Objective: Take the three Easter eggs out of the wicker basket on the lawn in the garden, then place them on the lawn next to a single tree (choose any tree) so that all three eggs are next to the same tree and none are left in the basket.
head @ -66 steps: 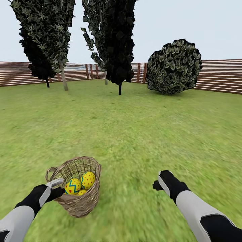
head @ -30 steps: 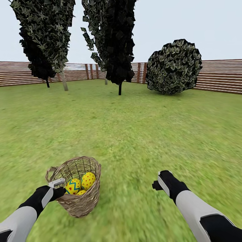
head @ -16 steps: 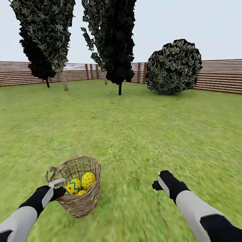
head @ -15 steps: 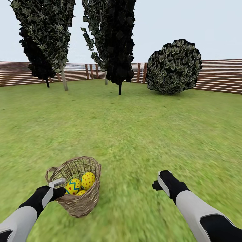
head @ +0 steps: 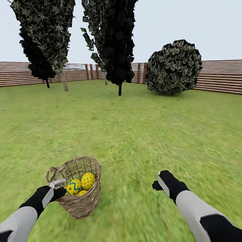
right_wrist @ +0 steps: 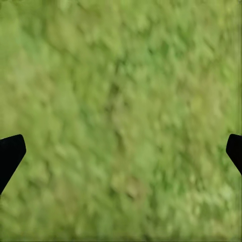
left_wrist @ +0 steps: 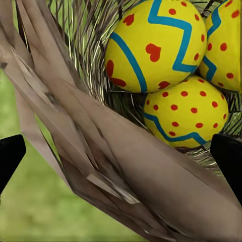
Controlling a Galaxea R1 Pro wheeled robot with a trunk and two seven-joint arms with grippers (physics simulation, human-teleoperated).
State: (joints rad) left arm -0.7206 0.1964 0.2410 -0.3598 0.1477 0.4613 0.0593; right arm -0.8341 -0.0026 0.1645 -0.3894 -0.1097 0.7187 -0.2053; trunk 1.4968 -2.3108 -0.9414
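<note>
The wicker basket (head: 80, 201) stands on the lawn (head: 134, 134) at the lower left of the head view. Three yellow Easter eggs with red dots lie inside: one with a blue zigzag (head: 73, 187), one dotted (head: 88, 180), one low between them (head: 81, 193). My left gripper (head: 58, 188) is at the basket's near-left rim. In the left wrist view it (left_wrist: 120, 159) is open, the woven rim (left_wrist: 101, 151) lying between its fingertips, with the eggs (left_wrist: 154, 45) (left_wrist: 186, 113) (left_wrist: 227, 45) just beyond. My right gripper (head: 158, 183) (right_wrist: 121, 151) hangs open over bare grass.
Dark narrow cypress-like trees (head: 116, 40) (head: 43, 37) and a round bush (head: 173, 67) stand far off by the slatted wooden fence (head: 218, 75). Open grass stretches between them and me.
Since the oldest frame my left gripper has crept slightly toward the basket's rim. The basket, the eggs and the right arm stay about where they were.
</note>
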